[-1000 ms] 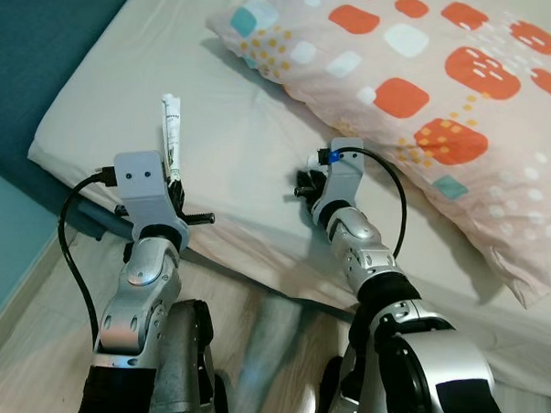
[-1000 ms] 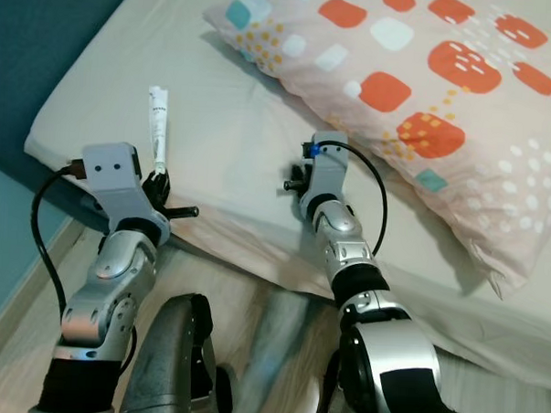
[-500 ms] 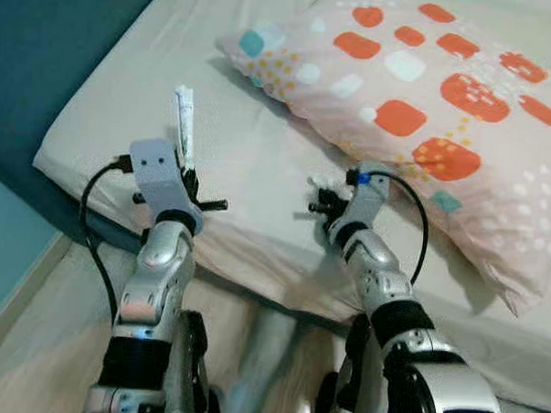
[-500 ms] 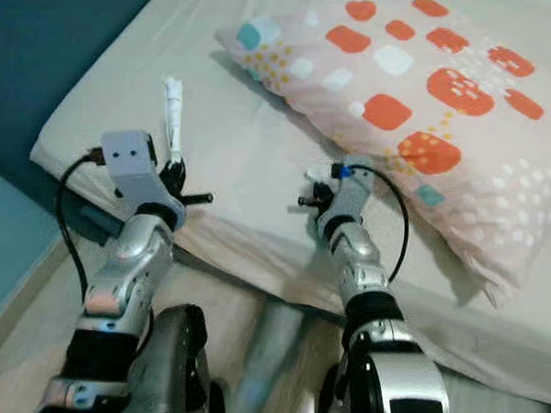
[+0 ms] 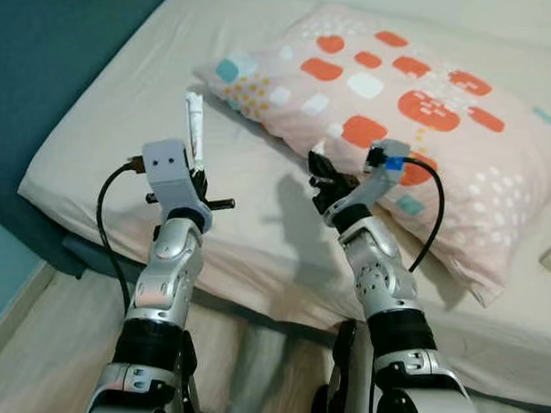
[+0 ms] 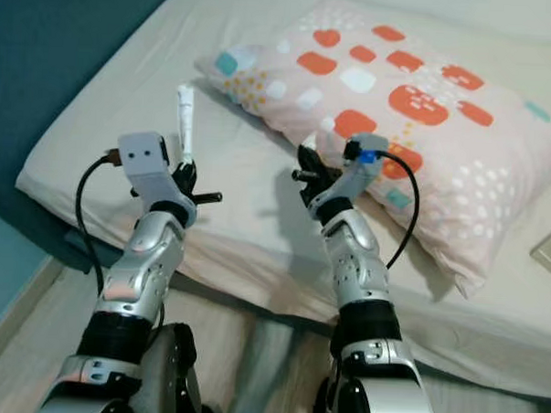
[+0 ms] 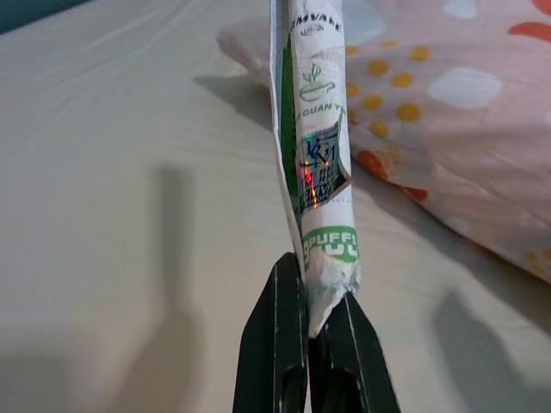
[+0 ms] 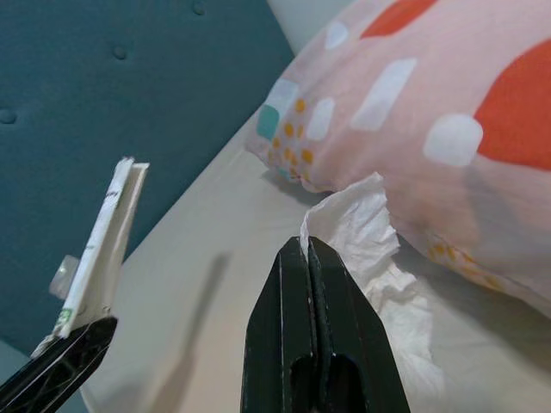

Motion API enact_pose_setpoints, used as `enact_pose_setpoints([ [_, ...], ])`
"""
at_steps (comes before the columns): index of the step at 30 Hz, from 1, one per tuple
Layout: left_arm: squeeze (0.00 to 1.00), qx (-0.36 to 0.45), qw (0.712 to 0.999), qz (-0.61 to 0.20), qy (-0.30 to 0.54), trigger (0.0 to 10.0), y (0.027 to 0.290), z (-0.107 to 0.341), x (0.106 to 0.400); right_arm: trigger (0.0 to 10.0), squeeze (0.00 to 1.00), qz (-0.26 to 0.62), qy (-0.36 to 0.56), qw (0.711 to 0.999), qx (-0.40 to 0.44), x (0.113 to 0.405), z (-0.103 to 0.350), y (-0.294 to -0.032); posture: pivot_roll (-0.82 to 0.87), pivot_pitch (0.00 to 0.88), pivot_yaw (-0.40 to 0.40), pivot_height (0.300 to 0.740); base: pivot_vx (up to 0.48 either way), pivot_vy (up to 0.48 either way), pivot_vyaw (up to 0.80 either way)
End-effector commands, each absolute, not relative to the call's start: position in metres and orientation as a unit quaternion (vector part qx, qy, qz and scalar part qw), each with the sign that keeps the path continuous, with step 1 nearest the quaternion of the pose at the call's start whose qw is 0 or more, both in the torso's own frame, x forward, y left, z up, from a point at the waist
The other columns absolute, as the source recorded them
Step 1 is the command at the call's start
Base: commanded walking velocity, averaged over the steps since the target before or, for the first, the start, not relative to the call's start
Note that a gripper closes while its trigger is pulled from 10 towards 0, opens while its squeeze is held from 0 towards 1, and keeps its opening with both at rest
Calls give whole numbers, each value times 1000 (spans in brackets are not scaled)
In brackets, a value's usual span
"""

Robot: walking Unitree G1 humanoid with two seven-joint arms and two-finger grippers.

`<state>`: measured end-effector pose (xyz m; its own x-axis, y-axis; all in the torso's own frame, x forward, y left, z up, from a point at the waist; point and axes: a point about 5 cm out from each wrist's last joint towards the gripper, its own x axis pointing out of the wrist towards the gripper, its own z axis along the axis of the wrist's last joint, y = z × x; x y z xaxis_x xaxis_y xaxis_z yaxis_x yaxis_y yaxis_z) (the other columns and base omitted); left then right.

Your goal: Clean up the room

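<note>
Left gripper [image 7: 314, 297]: jaws clamped on the wrapper's [image 7: 314, 155] lower end, which is held upright above them.
Right gripper [image 8: 307, 258]: jaws pressed together, a tissue [image 8: 366, 249] pinched between them.
Pillow [image 5: 417, 112]: lying on the bed [image 5: 124, 118], just beyond both.

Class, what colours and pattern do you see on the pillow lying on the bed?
The pillow is pale pink with orange, white and teal rounded patches and small yellow dots; the left eye view shows it best.

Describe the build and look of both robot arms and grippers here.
Both arms are jointed silver metal. The left gripper and right gripper each have two long black fingers. A grey camera box tops the left wrist; black cables loop from both wrists, the right with a blue connector.
</note>
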<state>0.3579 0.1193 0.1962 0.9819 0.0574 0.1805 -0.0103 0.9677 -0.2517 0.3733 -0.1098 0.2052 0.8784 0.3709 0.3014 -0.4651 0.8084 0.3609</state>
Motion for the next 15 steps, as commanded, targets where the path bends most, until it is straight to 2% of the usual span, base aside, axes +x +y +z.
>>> enact_pose_setpoints([
  [1,0,-129,988,11,-85,10000,116,189,359,0,0,217,-101,945,224,368,199,-115,6,170,23,470,0,0,0],
  [11,0,-130,986,-20,-101,10000,113,183,359,0,0,258,-135,931,219,360,223,-110,-15,155,19,470,0,0,0],
  [15,0,-150,985,-30,-85,10000,113,174,359,0,0,271,-137,926,222,359,227,-107,-24,151,17,490,0,0,0],
])
